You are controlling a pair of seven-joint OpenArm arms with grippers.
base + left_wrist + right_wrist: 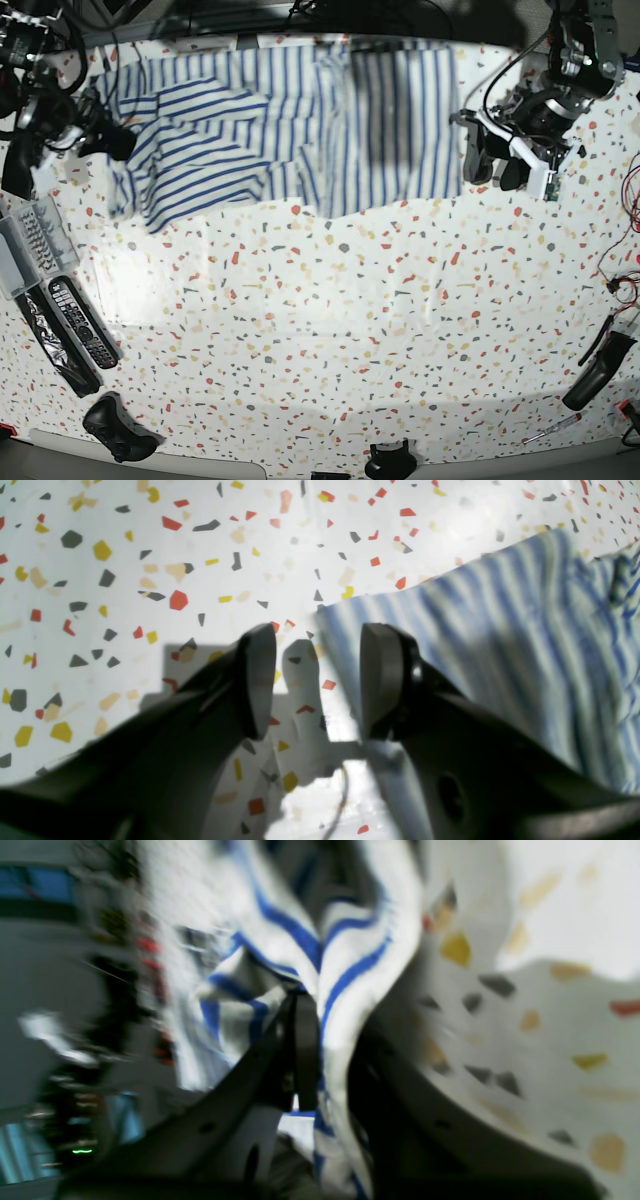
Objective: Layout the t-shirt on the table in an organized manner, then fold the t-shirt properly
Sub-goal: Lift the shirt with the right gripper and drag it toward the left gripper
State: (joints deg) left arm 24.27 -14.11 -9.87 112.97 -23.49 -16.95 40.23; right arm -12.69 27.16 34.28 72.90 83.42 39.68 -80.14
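T-shirt (290,140) lies rumpled on surface (330,330); right claw (300,1040) pinches its edge, presumably to spread it; left claw (317,680) is partly open, empty, beside the hem.

t-shirt (290,130) spread along the far edge of the table (330,340), right gripper (100,135) at its left end, left gripper (490,160) just off its right edge, remotes (75,325) near left
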